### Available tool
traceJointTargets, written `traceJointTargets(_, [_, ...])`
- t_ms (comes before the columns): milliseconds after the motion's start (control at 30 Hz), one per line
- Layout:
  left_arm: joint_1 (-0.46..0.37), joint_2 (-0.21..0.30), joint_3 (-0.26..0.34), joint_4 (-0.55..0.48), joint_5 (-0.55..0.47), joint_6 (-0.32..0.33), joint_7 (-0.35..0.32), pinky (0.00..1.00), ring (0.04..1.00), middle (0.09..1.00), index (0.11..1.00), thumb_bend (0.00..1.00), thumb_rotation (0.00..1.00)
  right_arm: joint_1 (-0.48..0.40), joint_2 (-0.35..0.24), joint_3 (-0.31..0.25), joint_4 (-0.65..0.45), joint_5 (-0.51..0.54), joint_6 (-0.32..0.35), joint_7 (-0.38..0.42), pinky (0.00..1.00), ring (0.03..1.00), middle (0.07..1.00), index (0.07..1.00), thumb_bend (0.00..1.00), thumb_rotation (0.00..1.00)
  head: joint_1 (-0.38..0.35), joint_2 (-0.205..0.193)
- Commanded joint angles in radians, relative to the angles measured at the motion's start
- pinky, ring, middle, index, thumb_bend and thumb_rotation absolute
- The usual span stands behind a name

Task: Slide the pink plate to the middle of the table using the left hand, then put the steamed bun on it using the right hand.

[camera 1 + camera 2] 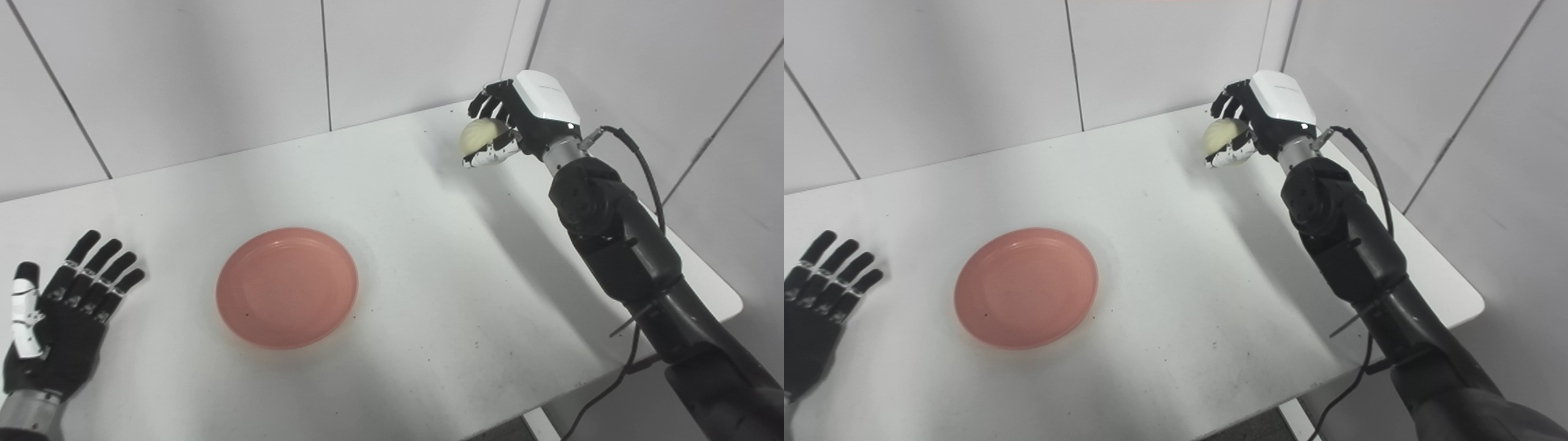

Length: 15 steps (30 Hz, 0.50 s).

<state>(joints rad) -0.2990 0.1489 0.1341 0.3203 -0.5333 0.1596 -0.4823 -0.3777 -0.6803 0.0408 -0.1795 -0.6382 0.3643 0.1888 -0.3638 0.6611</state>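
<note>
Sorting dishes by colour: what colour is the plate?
Pink; the plate shows best in the left eye view.

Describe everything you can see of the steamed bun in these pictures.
The bun is a small, round, pale cream-yellow ball with a smooth, matte, dough-like surface. It looks whole and unsquashed. The right hand is shut on it, dark fingers curled over the top and far side, the thumb under it. It sits near the table's far right corner, seemingly lifted just off the surface, far from the plate. Its hidden side cannot be seen.
</note>
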Motion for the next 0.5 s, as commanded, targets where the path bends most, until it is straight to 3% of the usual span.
traceJointTargets(0, [0.079, -0.038, -0.031, 0.034, 0.044, 0.042, 0.038, 0.80, 0.835, 0.858, 0.865, 0.61, 0.94, -0.067, -0.006, 0.013, -0.064, -0.034, 0.015, 0.024, 0.40, 0.385, 0.494, 0.546, 0.51, 0.00, 0.002, -0.001])
traceJointTargets(233, [0.099, -0.088, -0.065, -0.061, 0.067, 0.076, 0.116, 0.85, 0.879, 0.895, 0.898, 0.61, 0.97, -0.134, 0.101, 0.086, -0.086, -0.038, -0.012, 0.075, 0.36, 0.367, 0.490, 0.573, 0.50, 0.00, 0.128, 0.009])
traceJointTargets(467, [0.106, -0.131, -0.093, -0.127, 0.089, 0.118, 0.193, 0.89, 0.899, 0.915, 0.913, 0.58, 1.00, -0.172, 0.183, 0.167, -0.035, -0.017, -0.086, 0.093, 0.38, 0.389, 0.485, 0.566, 0.51, 0.00, 0.232, 0.020])
